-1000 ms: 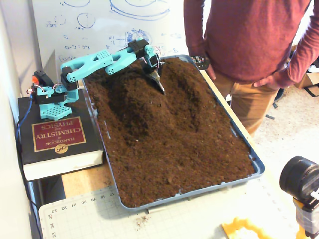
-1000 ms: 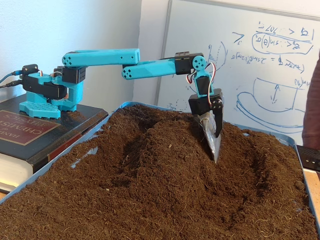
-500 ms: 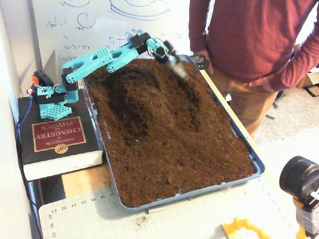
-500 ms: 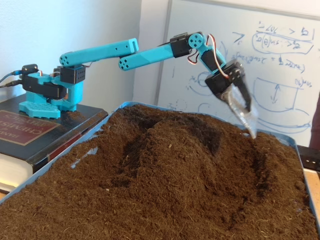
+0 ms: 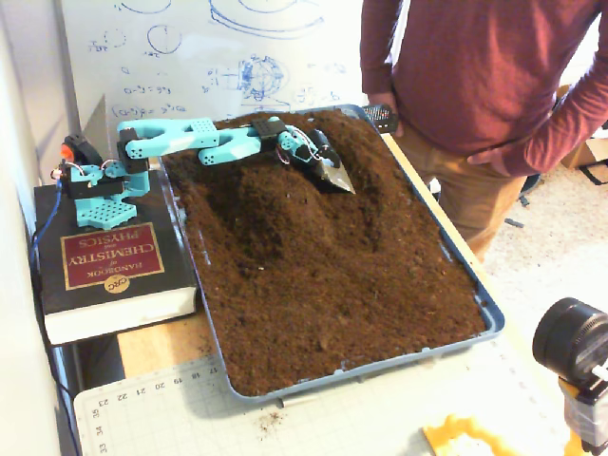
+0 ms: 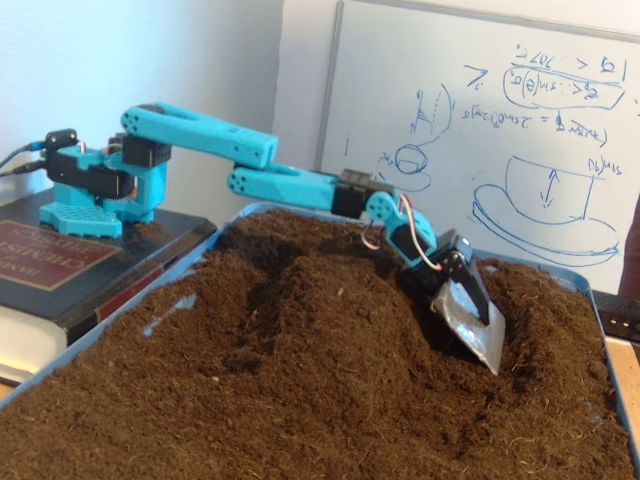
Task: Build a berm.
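In a fixed view the end effector (image 5: 334, 177) — a metal scoop, clenched or released I cannot tell — lies at 3 o'clock of the berm (image 5: 261, 204). In a fixed view the scoop (image 6: 468, 325) digs the furrow; next, I judge, push soil ridgeward.

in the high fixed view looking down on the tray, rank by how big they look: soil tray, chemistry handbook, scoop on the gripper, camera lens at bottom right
1. soil tray
2. chemistry handbook
3. camera lens, though it sits nearest the camera, which inflates it
4. scoop on the gripper
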Robot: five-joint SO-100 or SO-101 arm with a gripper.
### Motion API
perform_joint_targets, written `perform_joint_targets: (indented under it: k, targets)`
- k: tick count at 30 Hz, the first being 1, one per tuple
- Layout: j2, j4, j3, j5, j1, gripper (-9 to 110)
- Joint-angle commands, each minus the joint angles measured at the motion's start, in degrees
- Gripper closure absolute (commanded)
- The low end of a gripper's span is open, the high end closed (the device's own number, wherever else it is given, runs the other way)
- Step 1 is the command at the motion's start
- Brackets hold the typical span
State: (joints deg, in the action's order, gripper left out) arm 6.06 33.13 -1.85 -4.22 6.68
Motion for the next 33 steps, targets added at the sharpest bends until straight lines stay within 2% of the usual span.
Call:
perform_joint_targets:
  k: [1, 5, 14, 20, 26, 33]
  targets:
    - [-2.1, -0.8, -1.3, 0.1, 0.9, 101]
    - [-3.7, 4.2, -1.3, 0.1, 0.8, 101]
    - [-14.1, 32.3, -1.3, 0.3, 1.0, 101]
    - [-19.5, 44.6, -1.6, 0.3, 1.1, 101]
    - [-24.5, 51.2, -1.4, 0.3, 0.9, 101]
    - [-32.1, 49.1, -2.4, -0.7, -2.9, 101]
